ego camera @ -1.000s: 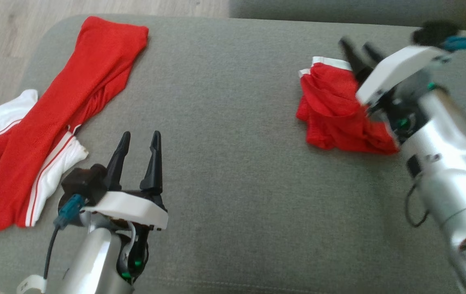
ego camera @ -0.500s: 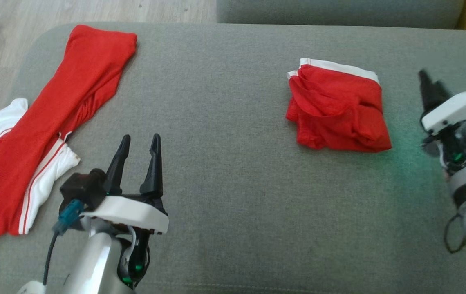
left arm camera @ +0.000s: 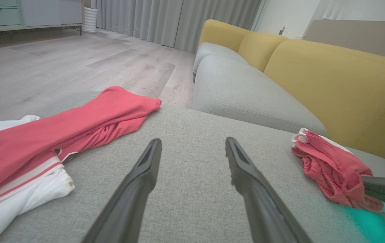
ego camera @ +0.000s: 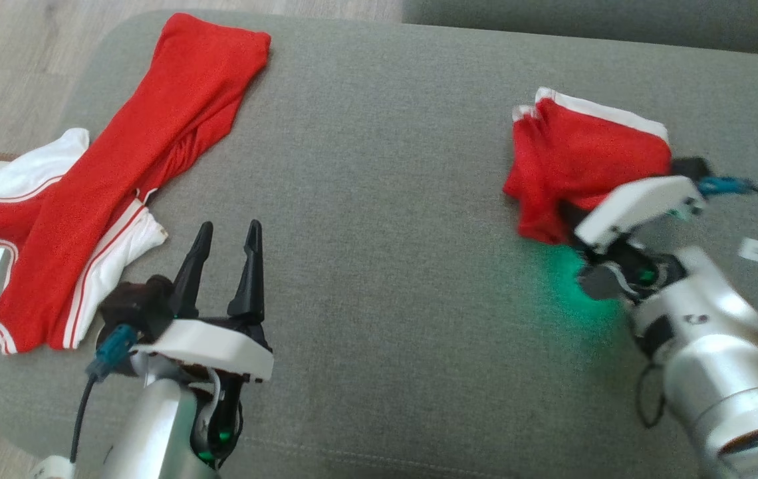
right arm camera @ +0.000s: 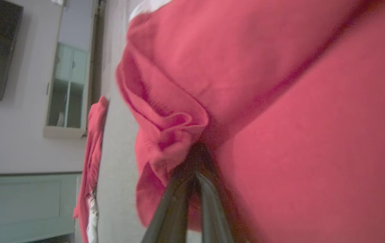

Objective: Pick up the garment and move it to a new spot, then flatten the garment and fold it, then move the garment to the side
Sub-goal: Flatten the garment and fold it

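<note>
Right gripper (right arm camera: pixel 195 163) is back, jaws clamped on the folded garment (ego camera: pixel 588 150).

the right tool (right arm camera: pixel 195 162), which a second ago reached over the folded red garment (ego camera: pixel 585 153) with fingers apart and then drew back clear to its right, is now at the garment's near left corner. its fingers are pinched together in the cloth, which puckers there. the green glow (ego camera: pixel 572 293) on the cushion (ego camera: pixel 379 253) has moved with it. the head view has swung slightly too.
</note>
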Controlling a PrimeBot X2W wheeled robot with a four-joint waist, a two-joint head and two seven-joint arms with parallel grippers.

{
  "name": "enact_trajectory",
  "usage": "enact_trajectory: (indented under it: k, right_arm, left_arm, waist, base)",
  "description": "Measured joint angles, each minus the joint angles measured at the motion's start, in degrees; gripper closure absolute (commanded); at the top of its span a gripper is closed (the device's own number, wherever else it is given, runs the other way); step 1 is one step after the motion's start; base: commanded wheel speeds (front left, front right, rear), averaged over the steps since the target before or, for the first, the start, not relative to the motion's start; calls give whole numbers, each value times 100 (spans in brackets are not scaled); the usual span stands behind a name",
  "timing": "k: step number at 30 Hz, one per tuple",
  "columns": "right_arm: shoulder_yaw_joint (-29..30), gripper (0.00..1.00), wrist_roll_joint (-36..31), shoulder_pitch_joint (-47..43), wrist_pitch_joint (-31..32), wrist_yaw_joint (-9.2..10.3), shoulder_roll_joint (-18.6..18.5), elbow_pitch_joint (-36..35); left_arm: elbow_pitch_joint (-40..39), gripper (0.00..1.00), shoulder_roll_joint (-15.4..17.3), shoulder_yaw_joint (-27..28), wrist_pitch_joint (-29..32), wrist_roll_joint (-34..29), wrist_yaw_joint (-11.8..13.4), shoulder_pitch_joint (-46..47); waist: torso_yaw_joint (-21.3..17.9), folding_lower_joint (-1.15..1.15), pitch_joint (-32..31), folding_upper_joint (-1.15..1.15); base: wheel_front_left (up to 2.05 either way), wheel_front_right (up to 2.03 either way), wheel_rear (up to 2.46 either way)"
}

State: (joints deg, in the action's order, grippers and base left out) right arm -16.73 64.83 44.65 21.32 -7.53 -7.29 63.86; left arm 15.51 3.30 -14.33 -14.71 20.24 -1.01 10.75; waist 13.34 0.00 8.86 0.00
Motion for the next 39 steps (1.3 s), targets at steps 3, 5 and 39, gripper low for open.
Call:
enact_trajectory:
  k: [3,5,39]
  right_arm:
    - [-279,100,77,-182,215,0,198,-520]
    - [-456,100,119,-422,248,0,263,-861]
    - [330,0,-3615,-2894,-3438,0,-1025,-4557]
  left_arm:
    - [29,0,-3,20,0,-14,0,-2]
    - [43,0,-3,33,0,-52,1,-8]
    - [-523,0,145,969,0,-614,5,-577]
  waist:
    - [1,0,-50,0]
    - [-39,0,-90,0]
    - [-1582,0,-728,0]
  base:
    - [0,0,0]
    - [0,0,0]
    - [0,0,0]
